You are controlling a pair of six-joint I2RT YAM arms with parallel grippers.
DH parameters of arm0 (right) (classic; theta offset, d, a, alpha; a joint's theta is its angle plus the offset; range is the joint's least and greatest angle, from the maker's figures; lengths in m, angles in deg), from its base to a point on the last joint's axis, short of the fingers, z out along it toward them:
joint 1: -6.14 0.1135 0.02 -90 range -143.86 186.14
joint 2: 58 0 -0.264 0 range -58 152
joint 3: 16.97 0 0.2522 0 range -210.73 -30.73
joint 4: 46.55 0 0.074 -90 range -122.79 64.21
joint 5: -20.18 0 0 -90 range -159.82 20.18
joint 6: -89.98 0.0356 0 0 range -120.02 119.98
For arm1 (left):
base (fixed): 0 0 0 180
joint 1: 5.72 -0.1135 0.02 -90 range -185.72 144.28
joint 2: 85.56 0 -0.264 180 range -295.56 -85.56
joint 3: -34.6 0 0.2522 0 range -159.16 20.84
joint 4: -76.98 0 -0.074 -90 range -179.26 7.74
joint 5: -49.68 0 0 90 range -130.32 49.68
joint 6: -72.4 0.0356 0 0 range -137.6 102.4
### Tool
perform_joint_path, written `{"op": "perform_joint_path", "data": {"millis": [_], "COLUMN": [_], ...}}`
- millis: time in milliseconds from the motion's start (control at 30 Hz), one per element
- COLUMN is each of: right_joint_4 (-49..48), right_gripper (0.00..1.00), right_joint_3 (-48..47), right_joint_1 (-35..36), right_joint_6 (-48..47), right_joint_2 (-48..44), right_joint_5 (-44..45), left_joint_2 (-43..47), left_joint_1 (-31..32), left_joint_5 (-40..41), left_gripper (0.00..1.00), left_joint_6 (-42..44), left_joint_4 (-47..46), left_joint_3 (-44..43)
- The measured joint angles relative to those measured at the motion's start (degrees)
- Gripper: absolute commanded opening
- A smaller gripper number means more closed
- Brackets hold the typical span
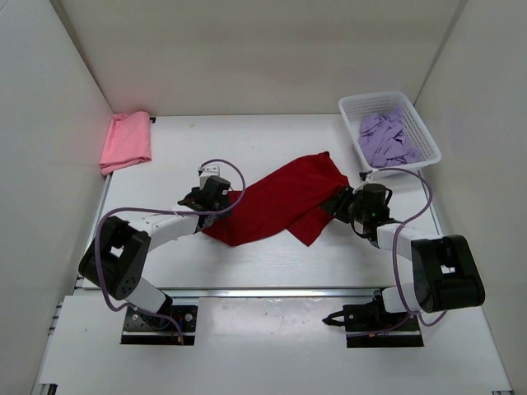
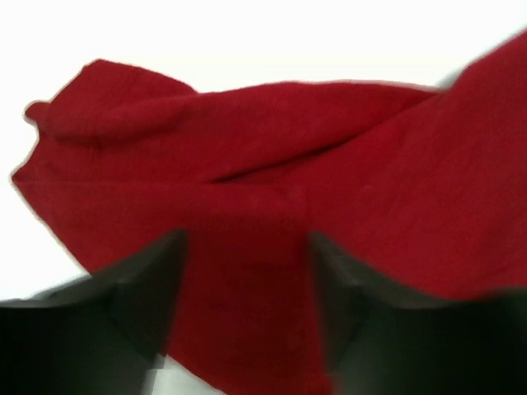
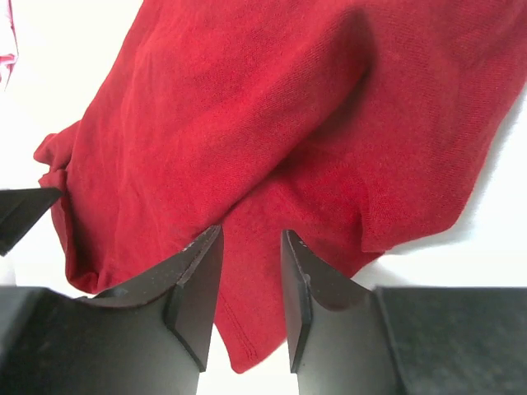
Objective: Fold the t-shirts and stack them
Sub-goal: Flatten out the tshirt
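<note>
Left gripper (image 2: 247,239) first: its two dark fingers (image 2: 140,288) are spread wide, with nothing pinched between them. They're just sitting over the dark red t-shirt (image 2: 247,148), which fills most of the left wrist view. That view is pretty blurry, so I can't tell whether the tips actually touch the cloth.

On the right gripper (image 3: 251,234) the fingers are parted too, but with a much narrower gap. A hemmed edge of the same red shirt shows through that gap and continues below the tips. The fabric looks like it's lying under the fingers rather than squeezed between them.

From the top camera, the red shirt is mid-table, loosely spread in a diagonal band with one end folded back on itself. The lower left end is at the left gripper, and the right gripper is up against the shirt's right edge. It's rumpled, not folded.

The pink t-shirt (image 1: 127,141) is folded into a neat rectangle in the far left corner of the white table (image 1: 272,136), well away from both arms. The lavender t-shirt (image 1: 387,140) is crumpled inside the white mesh basket (image 1: 375,100) at the far right corner. The basket's near corner isn't far from the right arm's wrist. Purple cables loop along both arms.
</note>
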State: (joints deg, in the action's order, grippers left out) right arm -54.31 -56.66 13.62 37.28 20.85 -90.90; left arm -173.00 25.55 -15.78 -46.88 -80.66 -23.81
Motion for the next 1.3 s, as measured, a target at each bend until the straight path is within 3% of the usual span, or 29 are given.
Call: {"op": "perform_joint_path", "data": {"millis": [100,433,600,1000,1100,1167,1300], "right_joint_4": [-0.2,-1.4,-1.6,-1.9,-1.8,-1.6,1.3], "right_gripper": [0.33,0.32,0.32,0.32,0.32,0.33,0.36], "right_joint_3": [0.1,1.2,1.5,3.1,3.3,3.5,3.7], "right_joint_1": [0.3,1.7,2.2,2.3,2.4,2.6,3.5], "right_joint_6": [0.0,0.0,0.0,0.0,0.0,0.0,-1.0], "right_joint_2": [0.0,0.0,-0.1,-1.2,-1.9,-2.9,-4.9], "right_joint_5": [0.0,-0.4,-0.9,-0.9,-0.9,-0.9,0.6], "left_joint_2": [0.8,0.7,-1.0,-4.3,-4.8,-4.9,-4.0], "left_joint_1": [0.1,1.9,2.3,3.4,3.4,3.4,3.1], "left_joint_5": [0.2,2.3,2.6,3.2,3.3,3.3,2.7], "left_gripper": [0.49,0.59,0.58,0.26,0.07,0.0,0.0], "left_joint_6": [0.4,1.0,1.2,1.5,1.4,1.4,1.2], "left_joint_4": [0.3,0.0,-0.1,-0.7,-0.9,-0.9,-0.2], "left_joint_3": [0.5,0.4,-0.4,-2.5,-2.7,-2.8,-2.8]}}
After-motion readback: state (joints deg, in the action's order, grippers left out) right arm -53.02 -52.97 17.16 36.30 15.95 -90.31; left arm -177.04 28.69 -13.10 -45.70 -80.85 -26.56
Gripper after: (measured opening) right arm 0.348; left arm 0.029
